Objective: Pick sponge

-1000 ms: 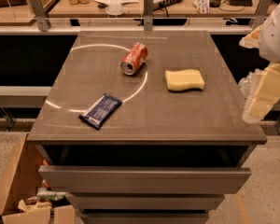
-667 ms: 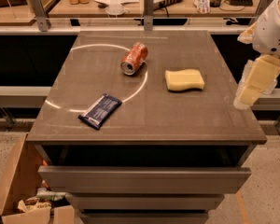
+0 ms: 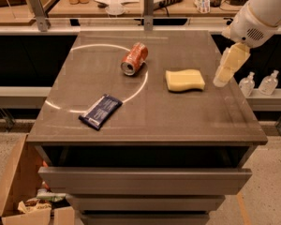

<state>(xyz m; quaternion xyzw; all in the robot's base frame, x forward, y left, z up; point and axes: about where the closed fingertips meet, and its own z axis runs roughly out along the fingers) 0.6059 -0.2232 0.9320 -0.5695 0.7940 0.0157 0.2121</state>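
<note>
The sponge, a pale yellow block with wavy sides, lies flat on the right part of the grey table top. My gripper hangs from the white arm at the upper right. It sits just to the right of the sponge and a little above the table, apart from it. Its pale yellow fingers point down and to the left.
An orange soda can lies on its side left of the sponge. A dark blue snack packet lies at the front left. A white ring is marked on the table. Bottles stand beyond the right edge. An open cardboard box is on the floor at the left.
My gripper has moved down and to the left, from beyond the table's right edge to a spot close beside the sponge. The objects on the table have not moved.
</note>
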